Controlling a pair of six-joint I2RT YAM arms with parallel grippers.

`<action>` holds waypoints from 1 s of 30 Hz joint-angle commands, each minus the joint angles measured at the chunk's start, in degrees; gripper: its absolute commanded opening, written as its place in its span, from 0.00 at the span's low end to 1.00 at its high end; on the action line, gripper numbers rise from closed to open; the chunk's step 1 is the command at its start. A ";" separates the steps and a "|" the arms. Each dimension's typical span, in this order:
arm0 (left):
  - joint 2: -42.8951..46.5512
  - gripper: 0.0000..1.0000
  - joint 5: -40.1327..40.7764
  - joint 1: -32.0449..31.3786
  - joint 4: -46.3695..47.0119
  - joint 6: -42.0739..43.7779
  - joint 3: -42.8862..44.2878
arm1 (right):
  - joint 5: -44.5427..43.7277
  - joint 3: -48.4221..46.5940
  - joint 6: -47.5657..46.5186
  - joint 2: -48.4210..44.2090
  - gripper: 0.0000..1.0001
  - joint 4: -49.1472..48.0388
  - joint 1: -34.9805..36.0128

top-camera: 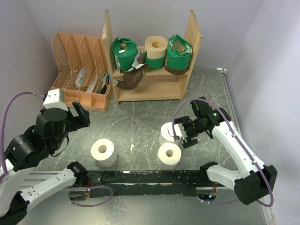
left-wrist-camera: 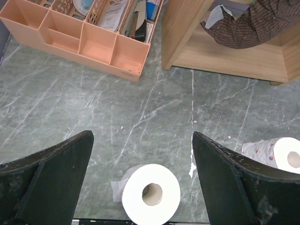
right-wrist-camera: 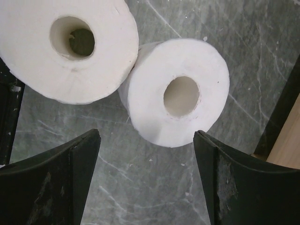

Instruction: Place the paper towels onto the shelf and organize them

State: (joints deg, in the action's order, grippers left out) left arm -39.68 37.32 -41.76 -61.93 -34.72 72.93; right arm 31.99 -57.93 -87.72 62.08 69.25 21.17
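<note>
The wooden shelf (top-camera: 185,89) stands at the back. Its upper board holds two green-wrapped paper towels (top-camera: 123,52) (top-camera: 178,52) and a cream one (top-camera: 155,49) between them. Torn brown wrapping hangs from the upper board's front, left of the middle. Three bare white rolls stand on the table (top-camera: 103,152) (top-camera: 169,153) (top-camera: 167,131). My right gripper (top-camera: 180,134) is open just right of the farther roll (right-wrist-camera: 180,91); nothing lies between its fingers (right-wrist-camera: 146,154). My left gripper (top-camera: 82,115) hangs open over bare table, beyond the left roll (left-wrist-camera: 151,193).
An orange lattice file rack (top-camera: 79,70) with papers stands left of the shelf. The two right-hand rolls touch each other (right-wrist-camera: 70,47). A black rail (top-camera: 150,177) runs along the near edge between the arm bases. Walls close in at left, back and right.
</note>
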 commanded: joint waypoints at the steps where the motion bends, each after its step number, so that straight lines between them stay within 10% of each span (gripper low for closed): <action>1: 0.58 0.98 1.33 -0.28 0.34 -0.36 -1.25 | 1.79 0.23 -0.69 1.38 0.81 -2.07 1.60; 30: 2.50 0.98 2.64 -0.28 -1.13 -0.79 -1.82 | -3.07 4.31 2.33 7.46 0.61 -10.57 6.74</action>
State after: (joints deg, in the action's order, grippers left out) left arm -37.71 38.20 -41.80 -62.74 -35.44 71.29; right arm 28.71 -54.08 -85.89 69.32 58.65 27.51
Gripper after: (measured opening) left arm 0.984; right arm 0.643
